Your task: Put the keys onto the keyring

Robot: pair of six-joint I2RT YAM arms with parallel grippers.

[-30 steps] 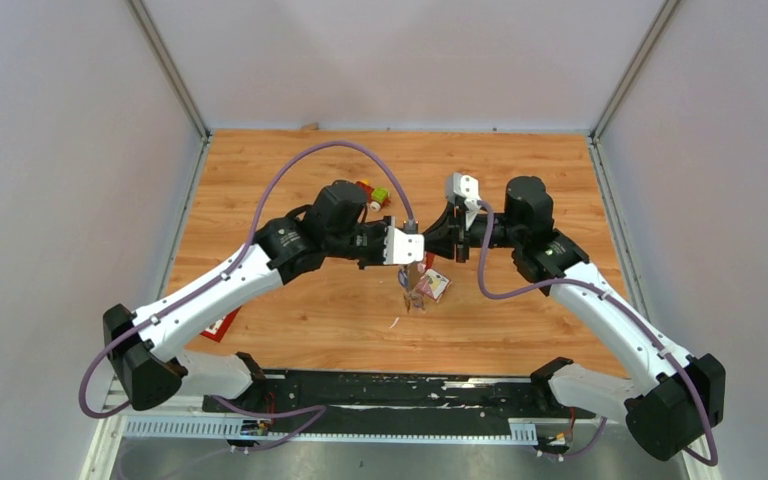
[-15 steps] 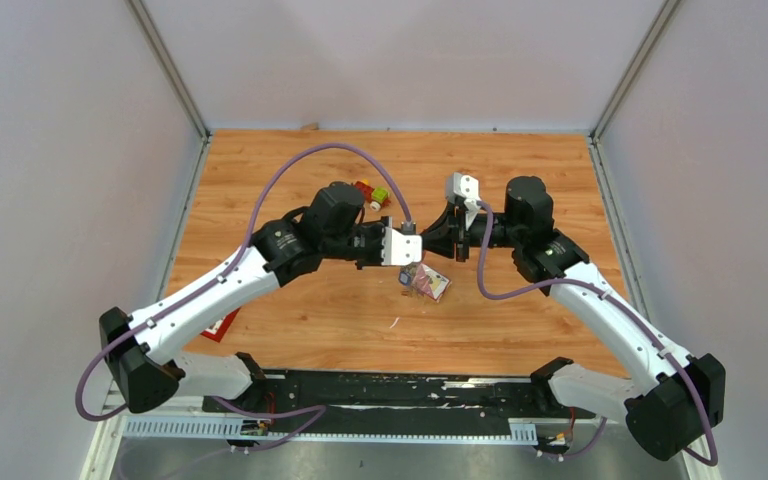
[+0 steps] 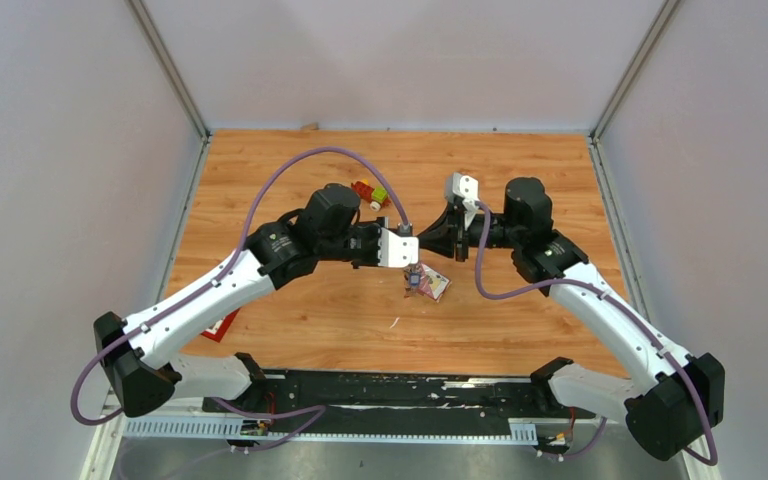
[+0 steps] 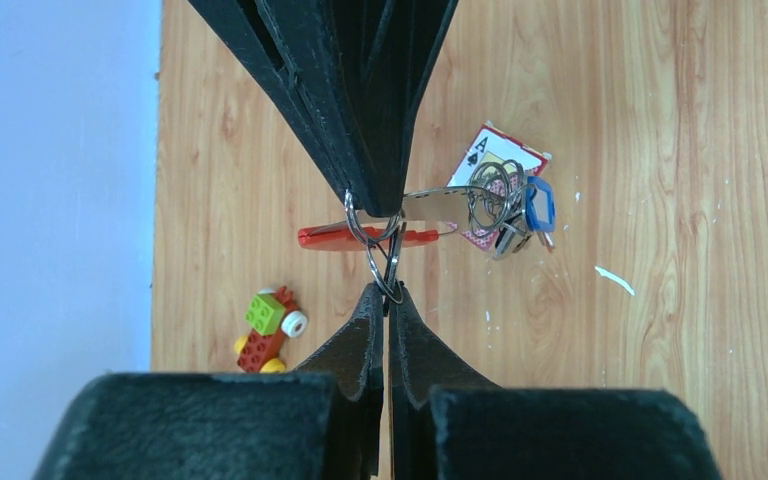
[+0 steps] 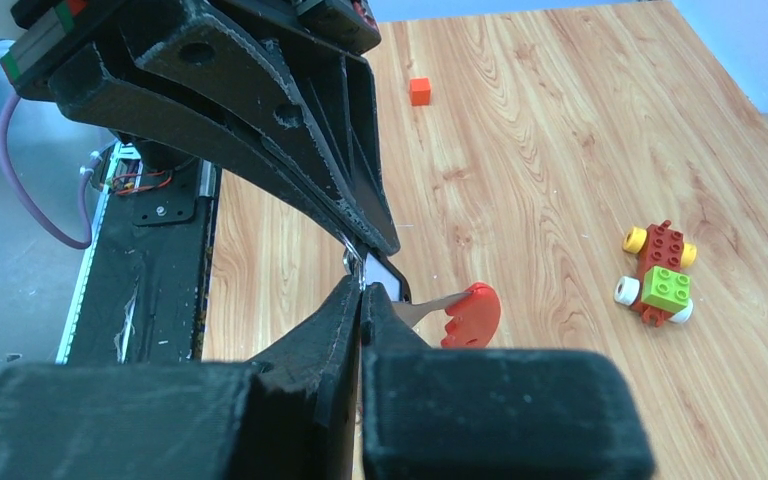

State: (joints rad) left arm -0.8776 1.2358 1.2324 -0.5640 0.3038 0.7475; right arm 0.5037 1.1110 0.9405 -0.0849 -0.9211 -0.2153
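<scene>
The keyring [image 4: 381,262] is a thin metal ring held in the air between both grippers. My left gripper [image 4: 388,292] is shut on its near edge. My right gripper [image 4: 375,206] comes in from the opposite side, shut on its far edge. A red fob [image 4: 360,237] and a grey fob [image 4: 438,205] hang from the ring. The keys [image 4: 510,215], one with a blue head [image 4: 539,205], cluster on small rings at the grey fob's end. In the right wrist view, my right gripper [image 5: 362,285] pinches the ring beside the red fob [image 5: 471,315]. From above, the two grippers meet tip to tip [image 3: 416,245].
A playing card [image 4: 495,160] and a pink packet [image 3: 434,286] lie on the wooden table under the grippers. A red-yellow-green toy car [image 3: 371,192] sits behind the left wrist. A small orange cube [image 5: 419,91] and a red flat piece [image 3: 222,325] lie nearer the arm bases.
My left arm's elbow has swung a little to the left. The hanging bunch has risen slightly toward the grippers. Both grippers stay shut on the ring.
</scene>
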